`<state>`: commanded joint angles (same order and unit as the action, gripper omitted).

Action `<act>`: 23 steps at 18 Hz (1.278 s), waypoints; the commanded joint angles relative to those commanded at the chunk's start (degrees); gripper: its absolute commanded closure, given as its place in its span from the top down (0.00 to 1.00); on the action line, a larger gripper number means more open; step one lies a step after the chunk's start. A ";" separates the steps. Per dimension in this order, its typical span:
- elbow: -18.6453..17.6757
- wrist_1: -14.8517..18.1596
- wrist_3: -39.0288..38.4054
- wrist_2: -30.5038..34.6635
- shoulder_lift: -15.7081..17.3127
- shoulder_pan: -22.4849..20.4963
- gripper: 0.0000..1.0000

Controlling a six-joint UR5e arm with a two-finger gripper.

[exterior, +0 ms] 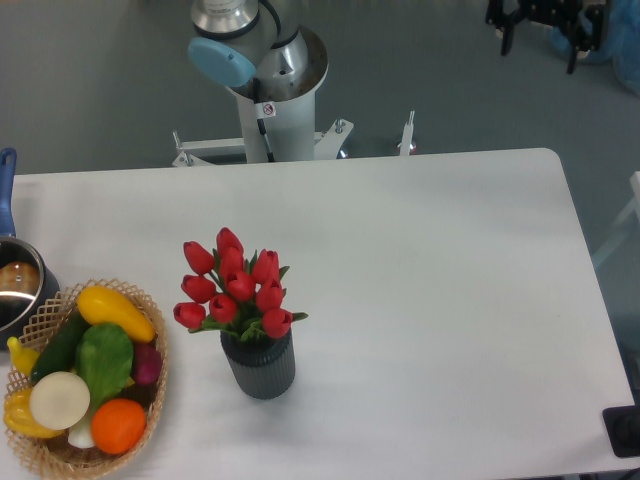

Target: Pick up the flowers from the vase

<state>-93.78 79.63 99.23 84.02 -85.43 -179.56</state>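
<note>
Bright, even overhead light floods the white table (420, 260); the vase (259, 363) casts only a faint, soft shadow. Mild glare on the steel pot (18, 285). Focus slightly soft throughout.

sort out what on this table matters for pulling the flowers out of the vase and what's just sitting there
For the job:
- flowers, red tulips standing in the vase
- vase, dark grey, ribbed

Just lying about:
- wicker basket of fruit and vegetables, left of the vase
- steel pot at the left edge
</note>
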 joint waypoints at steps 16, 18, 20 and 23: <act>-3.69 0.00 -2.99 -9.22 0.44 -0.62 1.00; -4.48 0.00 -3.51 -12.90 1.57 -0.27 1.00; -6.84 -0.17 -4.22 -15.81 3.24 -0.18 1.00; -9.22 -0.35 -3.96 -20.02 4.04 0.00 1.00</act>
<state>-103.00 79.28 95.27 64.00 -81.39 -179.56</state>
